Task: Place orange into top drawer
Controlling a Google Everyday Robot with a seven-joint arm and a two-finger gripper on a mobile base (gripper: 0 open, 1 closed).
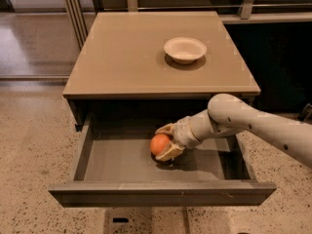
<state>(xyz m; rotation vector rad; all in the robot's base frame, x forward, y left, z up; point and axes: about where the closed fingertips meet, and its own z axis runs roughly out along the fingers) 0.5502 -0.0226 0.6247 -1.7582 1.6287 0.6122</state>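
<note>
The orange (159, 144) is a small round fruit inside the open top drawer (117, 162), near the middle of its floor. My gripper (163, 142) reaches in from the right and is opening around the orange, one tan finger (165, 129) above it and one below. The orange sits at or just above the drawer floor; I cannot tell if it touches. The drawer is pulled fully out below the tan cabinet top (122, 57).
A cream shallow bowl (185, 49) stands on the cabinet top at the back right. My white arm (253, 126) crosses over the drawer's right side. Speckled floor lies to the left and in front. A dark cabinet stands at the right.
</note>
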